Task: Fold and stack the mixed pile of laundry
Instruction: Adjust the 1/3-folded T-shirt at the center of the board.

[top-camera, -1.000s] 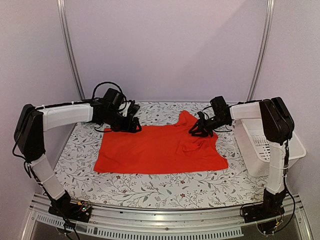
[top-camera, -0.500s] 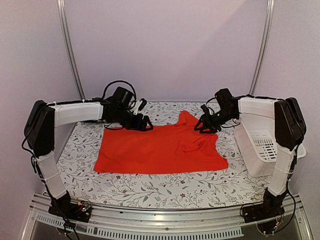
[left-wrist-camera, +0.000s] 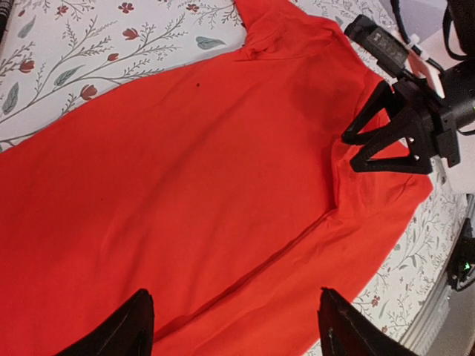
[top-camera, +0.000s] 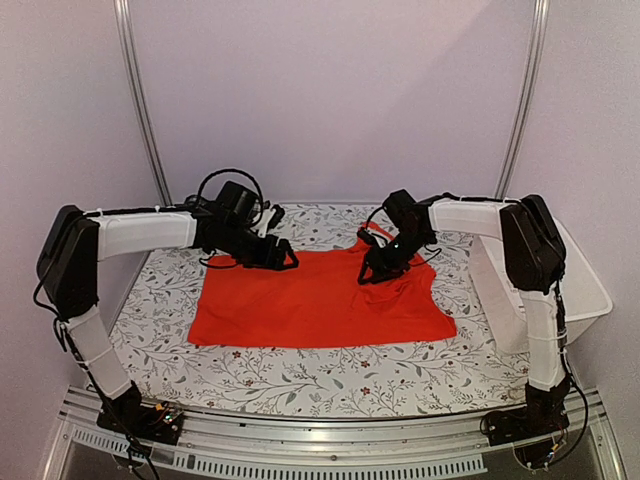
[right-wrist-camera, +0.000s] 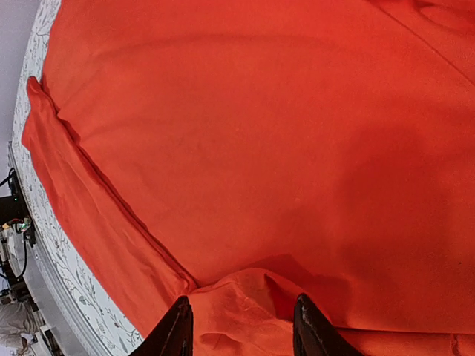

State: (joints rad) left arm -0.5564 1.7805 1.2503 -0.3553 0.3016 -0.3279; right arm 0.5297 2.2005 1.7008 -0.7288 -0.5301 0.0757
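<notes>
Of the mixed laundry pile, I see a bright red short-sleeved shirt (top-camera: pixel 320 300) spread flat across the floral table cover (top-camera: pixel 300 375). My left gripper (top-camera: pixel 283 257) hovers at the shirt's far left edge. It is open, its fingers wide apart over smooth red cloth (left-wrist-camera: pixel 185 185), with nothing between them (left-wrist-camera: pixel 237 330). My right gripper (top-camera: pixel 372 272) is low over the shirt's right part, near the collar. Its jaws (right-wrist-camera: pixel 241 326) stand open on either side of a small raised pucker of red cloth (right-wrist-camera: pixel 245 293). The left wrist view shows the right gripper (left-wrist-camera: pixel 386 137) too.
A white plastic basket (top-camera: pixel 545 290) stands at the table's right edge, beside the right arm. A folded seam runs along the shirt's near side (right-wrist-camera: pixel 96 200). The table's front rail (top-camera: pixel 320 440) lies below the cover.
My right gripper has moved left from the shirt's right sleeve onto its body, and its jaws have widened. My left gripper has shifted a little right along the far edge.
</notes>
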